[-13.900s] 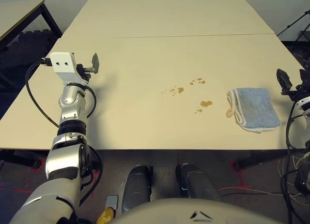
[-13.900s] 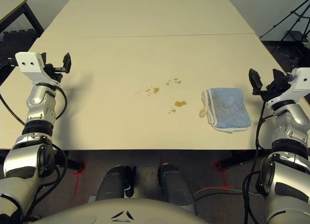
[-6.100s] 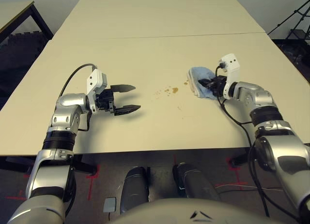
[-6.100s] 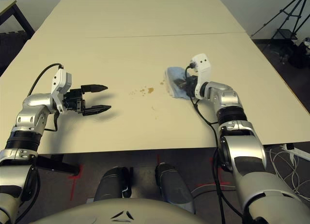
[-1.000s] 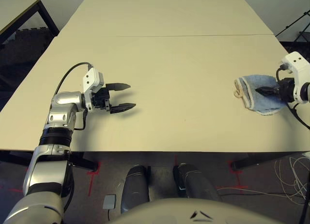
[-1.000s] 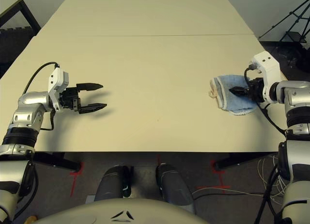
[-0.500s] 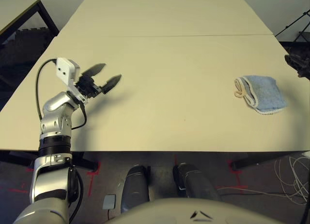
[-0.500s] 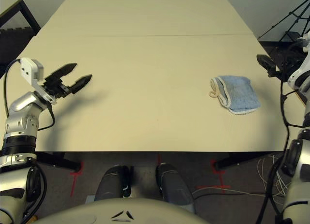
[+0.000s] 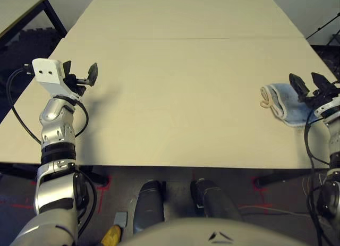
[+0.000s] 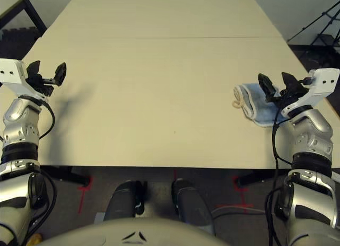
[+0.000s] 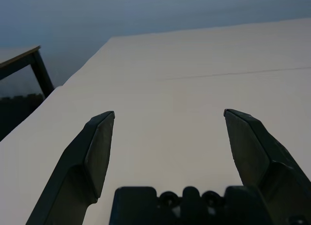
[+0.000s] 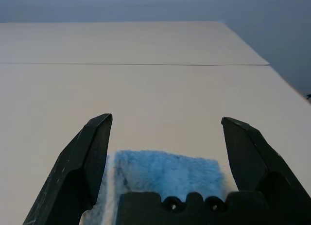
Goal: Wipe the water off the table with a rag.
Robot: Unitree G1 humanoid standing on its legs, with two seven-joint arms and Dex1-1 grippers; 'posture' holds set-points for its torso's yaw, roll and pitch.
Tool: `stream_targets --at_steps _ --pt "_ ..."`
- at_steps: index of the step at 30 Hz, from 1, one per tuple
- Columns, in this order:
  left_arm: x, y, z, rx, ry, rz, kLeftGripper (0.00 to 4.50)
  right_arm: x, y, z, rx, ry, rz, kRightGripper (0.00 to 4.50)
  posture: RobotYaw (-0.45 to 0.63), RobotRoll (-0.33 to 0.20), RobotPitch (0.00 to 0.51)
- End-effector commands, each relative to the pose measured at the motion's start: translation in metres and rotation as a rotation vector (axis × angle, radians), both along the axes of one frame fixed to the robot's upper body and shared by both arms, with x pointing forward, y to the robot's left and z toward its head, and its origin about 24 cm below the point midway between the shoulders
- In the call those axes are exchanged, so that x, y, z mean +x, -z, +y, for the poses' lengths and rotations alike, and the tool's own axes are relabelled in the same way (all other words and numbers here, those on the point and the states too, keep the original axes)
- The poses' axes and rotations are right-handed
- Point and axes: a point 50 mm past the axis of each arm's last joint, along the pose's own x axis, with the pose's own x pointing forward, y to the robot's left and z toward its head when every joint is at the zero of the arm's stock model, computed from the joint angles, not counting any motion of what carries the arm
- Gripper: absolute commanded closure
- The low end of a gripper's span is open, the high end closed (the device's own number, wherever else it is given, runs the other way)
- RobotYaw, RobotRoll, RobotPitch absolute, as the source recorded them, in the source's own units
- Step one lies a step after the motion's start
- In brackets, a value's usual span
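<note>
a large pale beige table [image 10: 159, 70] with a thin seam line across it stretches away from the robot. the folded light blue rag [image 10: 254, 104] lies flat on the table near its right edge, with a small cream loop at the corner facing the middle of the table. the right gripper [image 10: 276, 85] is raised just above the rag, its two black fingers spread wide apart and holding nothing; the right wrist view looks between those fingers down onto the blue cloth. the left gripper [image 10: 45, 73] is lifted over the table's left edge, well apart from the rag, its fingers also spread wide and empty. the tabletop between the two arms looks dry, with no droplets to be made out.
</note>
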Motion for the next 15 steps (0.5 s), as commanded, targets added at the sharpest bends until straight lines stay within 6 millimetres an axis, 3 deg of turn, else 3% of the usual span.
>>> stream_targets --at_steps 1,15 --pt "0.004 -0.002 -0.002 0.009 -0.004 -0.011 0.00 -0.008 -0.004 -0.011 0.011 0.080 -0.043 0.03 -0.16 0.000 0.142" --pt "0.009 0.003 -0.007 0.022 0.022 -0.002 0.00 -0.005 -0.018 -0.022 -0.003 0.153 -0.089 0.03 -0.17 0.000 0.139"
